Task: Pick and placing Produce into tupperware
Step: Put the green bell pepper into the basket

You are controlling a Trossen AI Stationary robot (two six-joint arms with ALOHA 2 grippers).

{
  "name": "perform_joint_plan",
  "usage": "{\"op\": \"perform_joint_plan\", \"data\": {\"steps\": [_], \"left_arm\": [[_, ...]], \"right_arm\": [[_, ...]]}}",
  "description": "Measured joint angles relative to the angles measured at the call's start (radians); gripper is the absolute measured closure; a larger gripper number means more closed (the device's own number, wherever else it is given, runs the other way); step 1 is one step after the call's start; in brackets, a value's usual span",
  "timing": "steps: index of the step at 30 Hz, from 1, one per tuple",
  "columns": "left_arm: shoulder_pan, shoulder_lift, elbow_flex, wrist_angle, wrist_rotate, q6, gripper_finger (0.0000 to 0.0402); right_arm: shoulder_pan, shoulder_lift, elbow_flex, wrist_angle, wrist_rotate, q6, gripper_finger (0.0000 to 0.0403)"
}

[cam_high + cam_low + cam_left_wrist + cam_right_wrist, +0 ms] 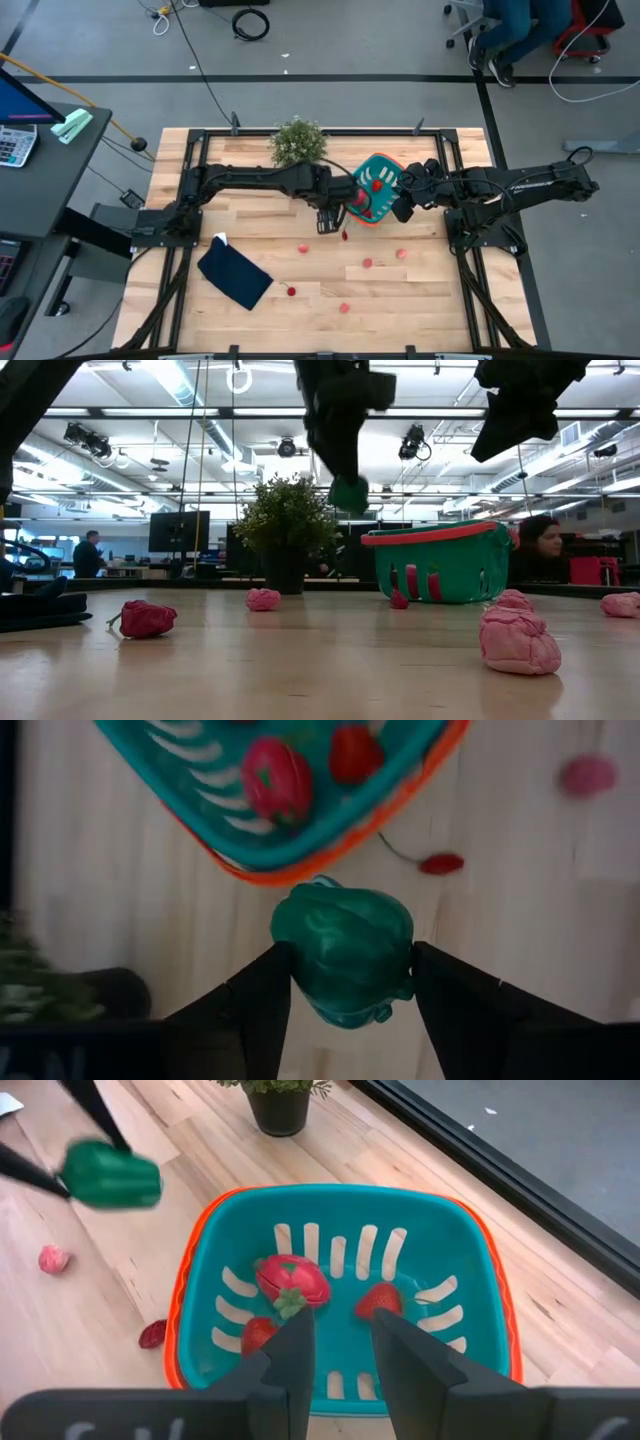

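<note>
The wooden table (250, 300) carries a potted plant (297, 141) at its far edge and a dark navy cloth (234, 277) toward the near left. Beside the plant stands the teal basket (480, 1270), with three red pieces already in it, among them a strawberry (381, 1298). The left gripper (350, 965) is clamped on a green toy vegetable (346, 960), held in the air just beside the basket's orange rim, not yet above the opening. The right gripper (336, 1342) hangs over the basket, its fingers a little apart with nothing between them. Small pink and red produce still lies scattered on the near table — one pink piece (518, 641) sits close to the low camera. The step in hand looks like the carry — next the left arm needs to come over the opening, clear of the right gripper, and let go
</note>
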Motion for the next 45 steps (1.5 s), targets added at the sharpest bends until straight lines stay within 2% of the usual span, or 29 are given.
{"op": "perform_joint_plan", "data": {"steps": [5, 9, 15, 22, 25, 34, 39, 45], "left_arm": [[0.003, -0.001, 0.140, -0.013, -0.001, 0.045, 0.0194], [0.006, -0.002, 0.185, 0.077, 0.001, 0.144, 0.0198], [0.039, 0.020, 0.186, 0.181, 0.001, 0.155, 0.0201], [0.102, 0.118, 0.185, 0.279, 0.000, 0.156, 0.0200], [0.119, 0.177, 0.185, 0.343, 0.033, 0.156, 0.0203], [0.136, 0.292, 0.184, 0.392, 0.063, 0.181, 0.0196], [0.133, 0.290, 0.185, 0.391, 0.063, 0.251, 0.0194], [0.128, 0.291, 0.185, 0.381, 0.064, 0.262, 0.0184]], "right_arm": [[0.000, 0.000, 0.000, 0.000, 0.000, -0.004, 0.0293], [0.000, 0.000, 0.000, 0.000, 0.000, -0.005, 0.0293], [0.000, 0.000, 0.000, -0.001, 0.000, -0.005, 0.0293], [0.000, 0.000, 0.000, -0.005, 0.000, -0.003, 0.0293], [0.000, 0.000, 0.000, -0.008, 0.000, -0.002, 0.0293], [0.000, 0.000, 0.000, -0.013, 0.000, -0.010, 0.0293], [0.000, 0.000, 0.000, -0.013, -0.001, -0.011, 0.0293], [0.000, 0.000, 0.000, -0.012, 0.000, -0.011, 0.0293]]}}
